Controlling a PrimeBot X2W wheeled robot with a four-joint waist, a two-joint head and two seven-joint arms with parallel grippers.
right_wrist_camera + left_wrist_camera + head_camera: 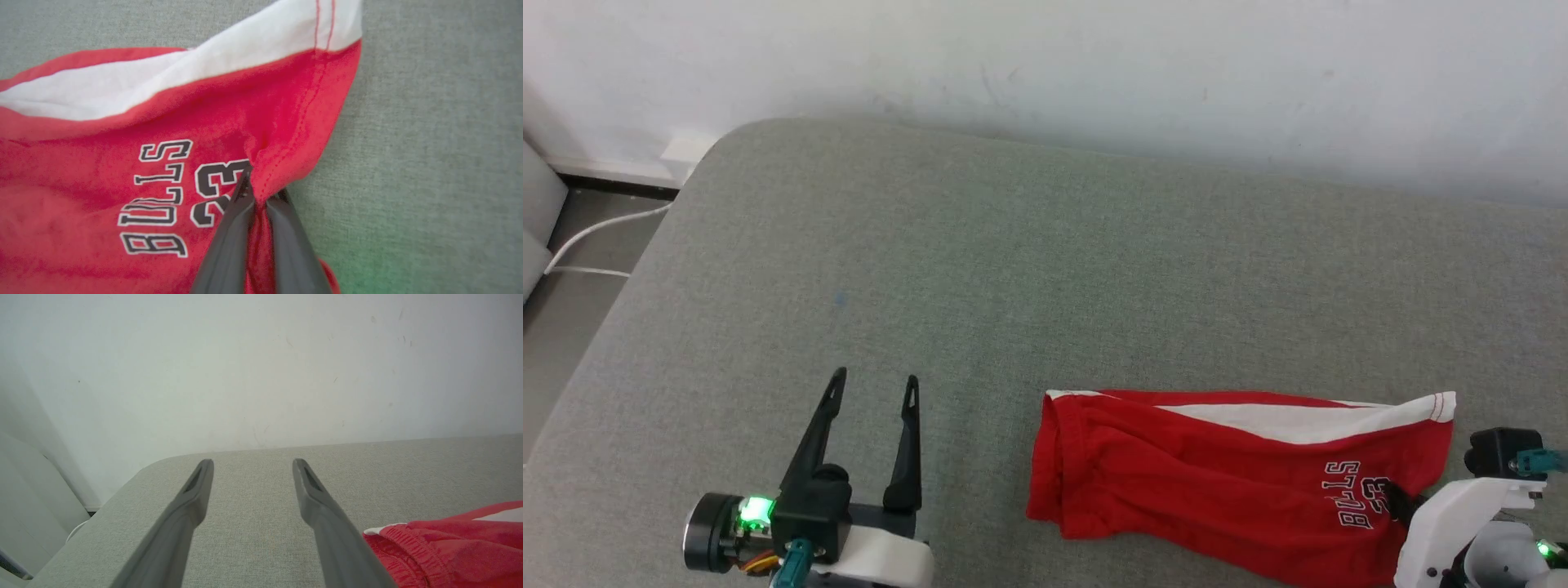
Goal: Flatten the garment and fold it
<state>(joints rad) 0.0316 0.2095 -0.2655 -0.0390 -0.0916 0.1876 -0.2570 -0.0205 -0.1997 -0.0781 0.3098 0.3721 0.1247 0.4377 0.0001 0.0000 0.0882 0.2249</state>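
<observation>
Grey cushion (931, 269) open at left and beyond, red shorts (1217, 482) at right, wall (1094, 65) behind

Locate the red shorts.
In the head view, the red shorts lie lower right on the grey fabric surface, hem pinched by the right gripper.

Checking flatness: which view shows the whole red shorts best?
The head view: the shorts lie full length, wrinkled. The right wrist view shows the printed hem pinched in the right gripper; the left wrist view, the waistband end.
</observation>
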